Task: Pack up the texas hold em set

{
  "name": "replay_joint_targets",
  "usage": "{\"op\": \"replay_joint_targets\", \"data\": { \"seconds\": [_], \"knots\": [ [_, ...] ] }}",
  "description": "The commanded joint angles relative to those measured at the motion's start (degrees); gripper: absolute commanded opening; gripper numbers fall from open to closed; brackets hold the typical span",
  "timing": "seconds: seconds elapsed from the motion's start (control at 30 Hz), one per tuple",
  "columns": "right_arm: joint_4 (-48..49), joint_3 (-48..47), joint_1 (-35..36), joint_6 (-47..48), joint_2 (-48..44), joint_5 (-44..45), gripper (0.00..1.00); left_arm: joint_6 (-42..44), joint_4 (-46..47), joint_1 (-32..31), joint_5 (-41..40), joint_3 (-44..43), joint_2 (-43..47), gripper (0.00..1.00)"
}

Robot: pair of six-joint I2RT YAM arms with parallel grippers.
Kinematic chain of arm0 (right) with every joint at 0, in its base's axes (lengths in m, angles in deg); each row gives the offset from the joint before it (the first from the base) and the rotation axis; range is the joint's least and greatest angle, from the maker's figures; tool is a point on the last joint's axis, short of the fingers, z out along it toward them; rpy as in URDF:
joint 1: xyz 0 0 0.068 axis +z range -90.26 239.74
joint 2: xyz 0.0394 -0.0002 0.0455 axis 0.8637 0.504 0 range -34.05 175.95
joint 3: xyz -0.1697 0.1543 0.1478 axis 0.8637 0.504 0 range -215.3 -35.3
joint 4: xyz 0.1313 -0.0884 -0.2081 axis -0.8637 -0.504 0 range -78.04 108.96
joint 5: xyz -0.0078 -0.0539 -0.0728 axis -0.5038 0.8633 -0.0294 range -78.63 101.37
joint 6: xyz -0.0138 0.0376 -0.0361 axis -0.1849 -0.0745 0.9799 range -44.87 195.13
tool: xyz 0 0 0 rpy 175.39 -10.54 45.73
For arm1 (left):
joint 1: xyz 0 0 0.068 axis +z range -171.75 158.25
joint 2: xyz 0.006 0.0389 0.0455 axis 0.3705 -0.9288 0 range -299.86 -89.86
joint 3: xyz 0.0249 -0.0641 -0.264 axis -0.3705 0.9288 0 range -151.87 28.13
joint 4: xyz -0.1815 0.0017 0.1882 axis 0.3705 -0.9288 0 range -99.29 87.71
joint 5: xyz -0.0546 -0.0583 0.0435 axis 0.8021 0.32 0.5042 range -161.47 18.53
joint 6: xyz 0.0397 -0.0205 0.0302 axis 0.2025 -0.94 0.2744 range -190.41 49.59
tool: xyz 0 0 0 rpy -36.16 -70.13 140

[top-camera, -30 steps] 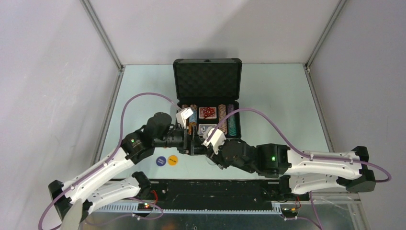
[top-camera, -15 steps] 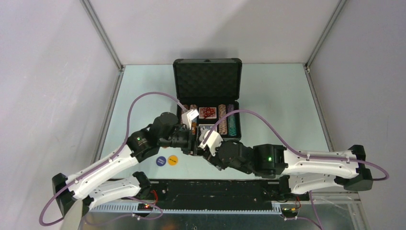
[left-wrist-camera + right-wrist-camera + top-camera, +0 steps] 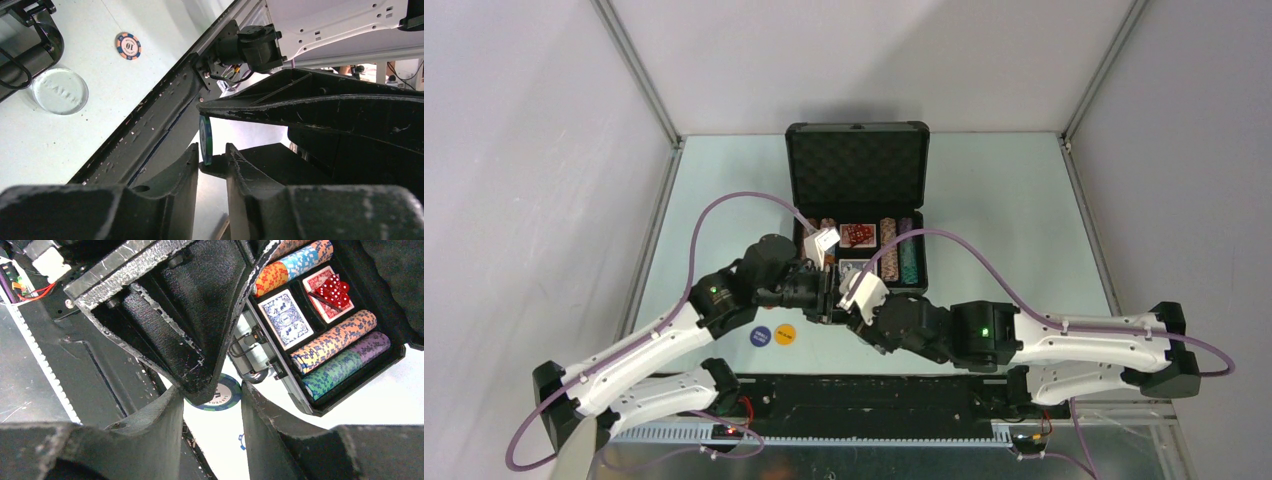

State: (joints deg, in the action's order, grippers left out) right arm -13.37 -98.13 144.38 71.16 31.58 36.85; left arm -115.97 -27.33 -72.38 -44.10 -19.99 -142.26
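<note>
The black case [image 3: 857, 165] lies open at the back, with striped chip rows [image 3: 332, 342], a blue card deck [image 3: 286, 319] and red dice [image 3: 334, 291] in its tray. In front of it the two grippers meet. My right gripper [image 3: 215, 392] is shut across the rim of a green-and-blue poker chip [image 3: 225, 396]. My left gripper [image 3: 210, 152] straddles that same chip [image 3: 205, 140], seen edge-on. Its jaws are narrow, and a gap still shows on one side of the chip. In the top view both grippers [image 3: 836, 298] overlap and hide the chip.
A blue button [image 3: 761, 335] and a yellow button [image 3: 785, 333] lie on the table near the left arm. A clear dealer disc [image 3: 59, 91] and a loose orange-and-blue "10" chip [image 3: 129, 46] lie on the table too. The case latch [image 3: 252, 367] is close by the right fingers.
The left arm swung in toward the right gripper and its jaws narrowed around the chip. The right gripper shifted slightly left, still holding the chip.
</note>
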Motion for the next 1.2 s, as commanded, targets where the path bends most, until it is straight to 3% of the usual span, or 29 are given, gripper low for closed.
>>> {"op": "replay_joint_targets", "data": {
  "seconds": [0.0, 0.1, 0.27, 0.33, 0.53, 0.7, 0.87, 1.0, 1.1, 1.17],
  "knots": [
    [1.56, -2.92, 0.32, 0.93, 0.56, 1.17, 0.43, 0.27, 1.14, -0.44, 1.31, -1.82, -0.01, 0.29],
    [1.93, -2.95, 0.33, 1.02, 0.9, 0.59, 0.43, 0.69, 1.21, -0.52, 1.36, -1.8, 0.02, 0.23],
    [2.0, -3.22, 0.34, 0.84, 1.29, 0.25, 0.43, 1.63, 1.17, -0.58, 0.82, -1.7, 0.42, 0.03],
    [2.08, -3.21, 0.33, 0.9, 1.34, 0.23, 0.43, 2.07, 1.17, -0.58, 0.46, -1.76, 0.67, 0.0],
    [2.48, -3.2, 0.3, 1.11, 1.28, 0.34, 0.44, 4.07, 1.22, -0.68, -0.18, -1.56, 1.45, 0.0],
    [2.76, -3.19, 0.33, 0.78, 0.49, -1.37, 0.71, 5.62, 1.14, -0.58, -2.42, -1.13, 1.86, 0.0],
    [2.89, -3.15, 0.35, -0.35, -2.02, -3.04, 0.8, 8.54, 1.01, 0.08, -6.65, -0.22, 1.37, 0.0],
    [3.76, -2.27, 0.11, -2.25, -5.6, -2.78, 0.84, 13.02, -2.06, 5.06, -8.39, 0.33, 0.92, 0.0],
    [5.5, 0.04, -2.05, -4.86, -9.03, -3.12, 0.84, 21.78, -7.53, 11.04, -9.89, -0.64, 1.92, 0.0],
    [6.45, 2.23, -5.53, -8.14, -11.78, -4.19, 0.84, 27.04, -12.25, 12.29, -19.57, -2.83, 2.51, 0.0]
  ]
}}
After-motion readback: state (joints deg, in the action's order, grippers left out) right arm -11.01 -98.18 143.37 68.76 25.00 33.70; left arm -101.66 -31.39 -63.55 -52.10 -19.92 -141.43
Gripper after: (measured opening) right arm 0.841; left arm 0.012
